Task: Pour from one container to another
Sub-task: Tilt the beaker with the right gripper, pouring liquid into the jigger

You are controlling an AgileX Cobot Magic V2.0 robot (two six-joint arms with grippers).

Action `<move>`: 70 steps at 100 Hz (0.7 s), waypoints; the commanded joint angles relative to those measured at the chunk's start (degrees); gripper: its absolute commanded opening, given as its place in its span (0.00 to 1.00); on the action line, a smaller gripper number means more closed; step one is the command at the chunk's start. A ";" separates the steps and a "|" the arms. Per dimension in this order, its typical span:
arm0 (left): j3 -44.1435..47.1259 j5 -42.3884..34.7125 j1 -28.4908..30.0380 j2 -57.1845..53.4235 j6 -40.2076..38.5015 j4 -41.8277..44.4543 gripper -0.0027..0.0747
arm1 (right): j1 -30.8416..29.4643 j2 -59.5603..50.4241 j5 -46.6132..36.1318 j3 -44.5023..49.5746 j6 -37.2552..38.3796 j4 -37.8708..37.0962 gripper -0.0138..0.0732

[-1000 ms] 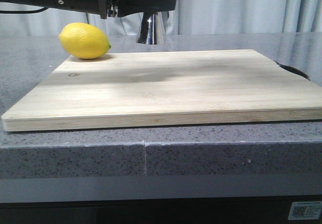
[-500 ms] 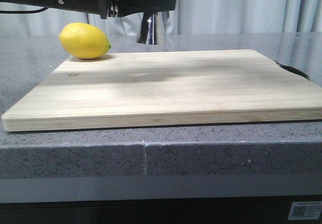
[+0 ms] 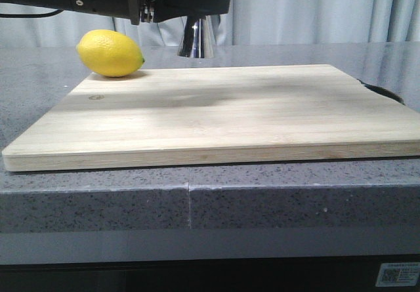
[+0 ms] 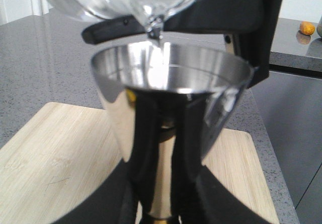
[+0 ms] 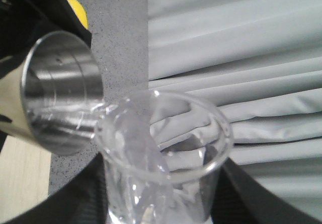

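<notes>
Beaker (image 5: 161,153) lip over jigger (image 4: 171,83) — mid-pour

Setting: kitchen-style bar counter. Evidence: speckled grey stone tabletop (image 3: 262,207); pale rectangular bamboo cutting board (image 3: 216,115); whole yellow lemon (image 3: 109,53); shiny steel double-cone jigger (image 4: 168,108); pleated grey curtains (image 3: 315,10) behind.

No legible text. Sticker (image 3: 397,275), lower right of front view: QR code with print too small to read.
</notes>
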 commanded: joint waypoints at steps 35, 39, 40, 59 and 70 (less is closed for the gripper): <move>-1.66 5.12 -0.67 -2.71 0.03 -4.15 0.01 | 0.02 -1.91 0.69 -2.19 0.00 0.25 0.41; -1.66 5.12 -0.67 -2.71 0.03 -4.15 0.01 | 0.02 -1.91 0.69 -2.19 0.00 0.25 0.41; -1.66 5.12 -0.67 -2.71 0.03 -4.15 0.01 | 0.02 -1.91 0.69 -2.19 0.00 0.25 0.41; -1.66 4.84 -0.67 -2.71 0.03 -4.15 0.01 | 0.02 -1.91 0.80 -2.19 0.00 -0.54 0.41; -1.66 4.61 -0.67 -2.71 0.03 -4.15 0.01 | 0.02 -1.91 0.78 -2.19 0.00 -0.80 0.41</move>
